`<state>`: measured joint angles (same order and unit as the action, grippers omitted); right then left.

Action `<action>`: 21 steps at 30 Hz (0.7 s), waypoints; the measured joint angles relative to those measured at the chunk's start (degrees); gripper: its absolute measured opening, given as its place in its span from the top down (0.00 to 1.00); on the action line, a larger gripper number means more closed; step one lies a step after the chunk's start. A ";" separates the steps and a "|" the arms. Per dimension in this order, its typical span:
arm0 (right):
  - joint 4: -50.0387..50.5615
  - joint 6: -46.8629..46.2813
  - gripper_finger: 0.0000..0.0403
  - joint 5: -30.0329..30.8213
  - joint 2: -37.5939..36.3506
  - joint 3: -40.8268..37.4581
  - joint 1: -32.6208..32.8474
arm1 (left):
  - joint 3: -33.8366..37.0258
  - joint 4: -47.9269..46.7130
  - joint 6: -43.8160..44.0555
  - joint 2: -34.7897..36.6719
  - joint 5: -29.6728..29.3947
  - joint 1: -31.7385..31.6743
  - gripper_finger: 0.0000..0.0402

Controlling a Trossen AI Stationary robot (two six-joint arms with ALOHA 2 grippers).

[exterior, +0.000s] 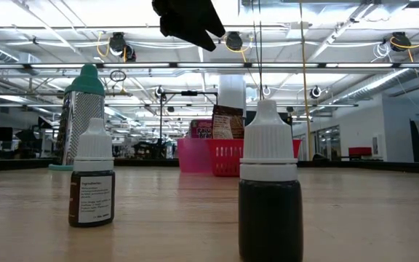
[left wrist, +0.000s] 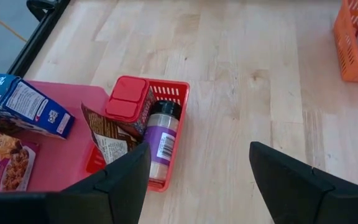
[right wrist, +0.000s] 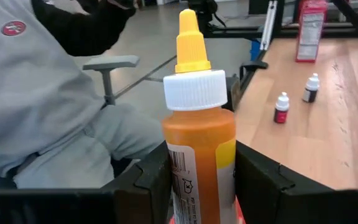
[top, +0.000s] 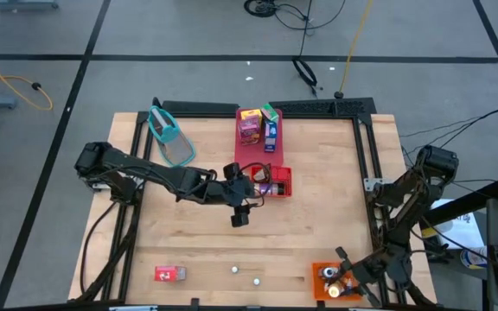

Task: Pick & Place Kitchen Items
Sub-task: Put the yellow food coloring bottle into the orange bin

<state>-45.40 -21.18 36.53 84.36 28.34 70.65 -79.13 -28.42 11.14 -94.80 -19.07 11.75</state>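
1. Orange sauce bottle (right wrist: 198, 124) clamped between right gripper (right wrist: 197, 180) fingers, over orange bin (top: 321, 271) at near right counter (top: 318, 216) corner.
2. Left gripper (left wrist: 197, 177) mid-counter, fingers apart, just beside red basket (left wrist: 174, 91) holding one jar (left wrist: 161, 138), one red box (left wrist: 127, 98), one packet (left wrist: 107, 140).
3. Two dropper bottles (exterior: 270, 191) near front edge; one red carton (top: 170, 274) beside.
4. Three cartons (top: 250, 126) on pink tray (top: 271, 160).

The high view looks straight down on the whole table (top: 197, 250). The low view sits at table height, close behind two dropper bottles (exterior: 269, 191), facing the far red basket (exterior: 228, 156). The left wrist view looks down past its fingers (left wrist: 120, 180) at that same basket (left wrist: 176, 112). The right wrist view sees the same bottles (right wrist: 281, 107) beyond its fingers (right wrist: 151, 177).
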 joint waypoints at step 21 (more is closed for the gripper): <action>-3.97 -3.42 0.66 4.04 7.96 0.11 -0.13 | 0.00 -0.04 1.09 0.00 -0.07 0.00 0.32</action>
<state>-49.37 -24.59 40.57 92.31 28.45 70.52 -79.13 -28.46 12.23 -94.80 -19.14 11.75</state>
